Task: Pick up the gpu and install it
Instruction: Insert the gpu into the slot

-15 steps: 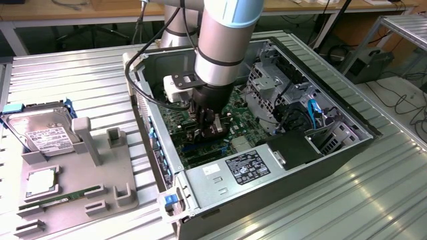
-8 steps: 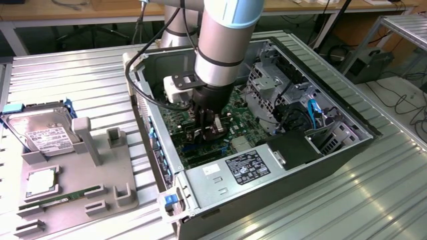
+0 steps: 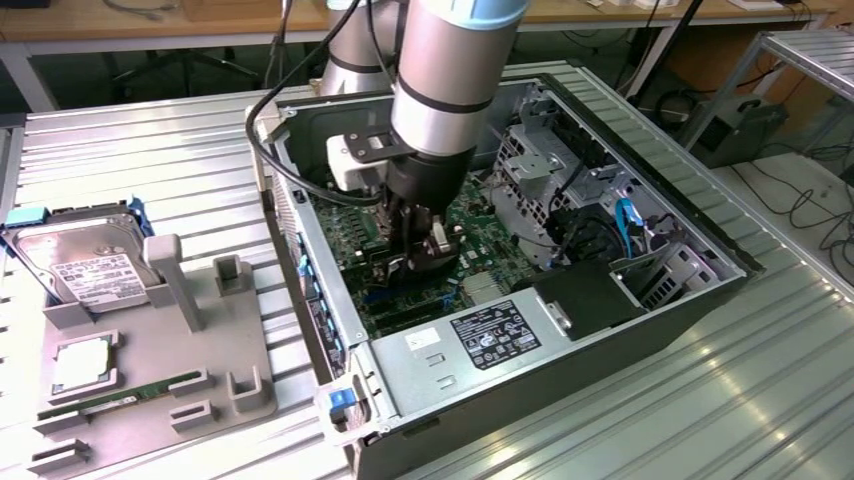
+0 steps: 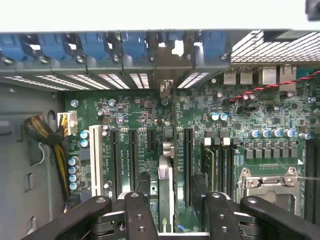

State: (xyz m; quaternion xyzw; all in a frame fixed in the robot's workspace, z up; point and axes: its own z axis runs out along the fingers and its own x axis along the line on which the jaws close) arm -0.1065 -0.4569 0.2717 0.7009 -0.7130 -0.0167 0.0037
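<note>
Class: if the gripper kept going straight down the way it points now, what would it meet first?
Most likely the gpu, standing edge-up between the open gripper fingers in a motherboard slot. Depth is unclear.

Table [image 3: 160, 160]: ribbed metal, shiny. Computer case [image 3: 441, 350]: grey matt metal. Motherboard [image 4: 260, 115]: green glossy. Fixture tray [image 3: 134, 380]: grey matt plastic.

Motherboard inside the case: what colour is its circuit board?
Green. The motherboard shows best in the wrist view, dotted with small silver capacitors and long black slots.
</note>
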